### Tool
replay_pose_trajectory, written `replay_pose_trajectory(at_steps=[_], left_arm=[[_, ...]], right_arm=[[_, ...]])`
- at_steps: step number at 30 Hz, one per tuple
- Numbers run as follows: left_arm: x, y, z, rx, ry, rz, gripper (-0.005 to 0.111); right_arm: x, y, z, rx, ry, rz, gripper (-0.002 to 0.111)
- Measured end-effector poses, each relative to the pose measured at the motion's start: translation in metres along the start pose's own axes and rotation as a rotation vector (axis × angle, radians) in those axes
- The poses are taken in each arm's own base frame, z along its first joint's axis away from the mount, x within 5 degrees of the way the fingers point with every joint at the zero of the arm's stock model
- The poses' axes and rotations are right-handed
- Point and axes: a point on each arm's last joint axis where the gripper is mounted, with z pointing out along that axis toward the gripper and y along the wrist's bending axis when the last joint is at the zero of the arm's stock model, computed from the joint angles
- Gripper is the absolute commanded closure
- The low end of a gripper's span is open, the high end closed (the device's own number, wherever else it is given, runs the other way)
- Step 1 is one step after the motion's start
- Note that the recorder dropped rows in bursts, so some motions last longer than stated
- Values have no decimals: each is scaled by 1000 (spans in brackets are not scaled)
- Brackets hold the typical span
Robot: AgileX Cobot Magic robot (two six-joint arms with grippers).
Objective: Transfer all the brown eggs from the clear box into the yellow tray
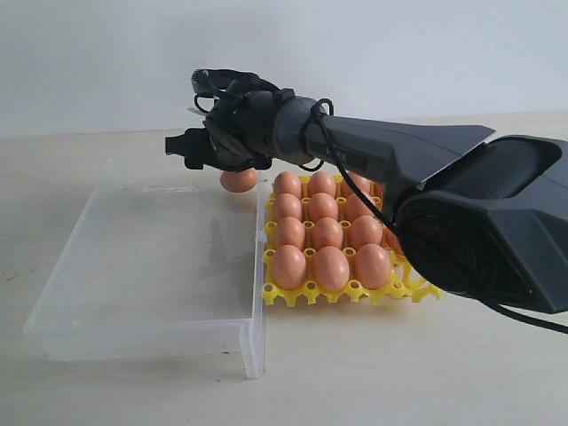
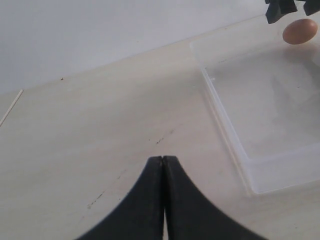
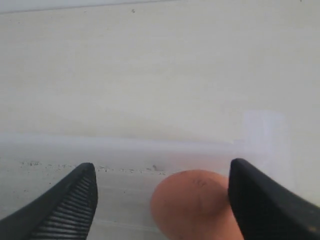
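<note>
In the clear box (image 1: 133, 342), one brown egg (image 1: 238, 180)

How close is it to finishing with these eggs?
Nearly done. Every visible cup of the yellow tray but one holds a brown egg, though the arm hides some. In hand: nothing yet; the right hand hangs open over the last egg in the far corner of the clear box. Left: move that one.

Orange-brown eggs (image 1: 331, 266), bright yellow tray (image 1: 286, 294) (open lattice), colourless clear box (image 1: 142, 266), dark grey arm (image 1: 390, 151).
</note>
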Motion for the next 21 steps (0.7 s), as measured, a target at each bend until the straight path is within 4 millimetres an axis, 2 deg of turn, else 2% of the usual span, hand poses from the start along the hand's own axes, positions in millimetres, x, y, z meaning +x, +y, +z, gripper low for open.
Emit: replay_pose_trajectory(at_steps=[12,21], left_arm=[[0,0,0,0,0,0,107],[0,0,0,0,0,0,107]], right_arm=[[5,1,8,-23,3,-60,38],[11,2,5,-9,71,-244,38]])
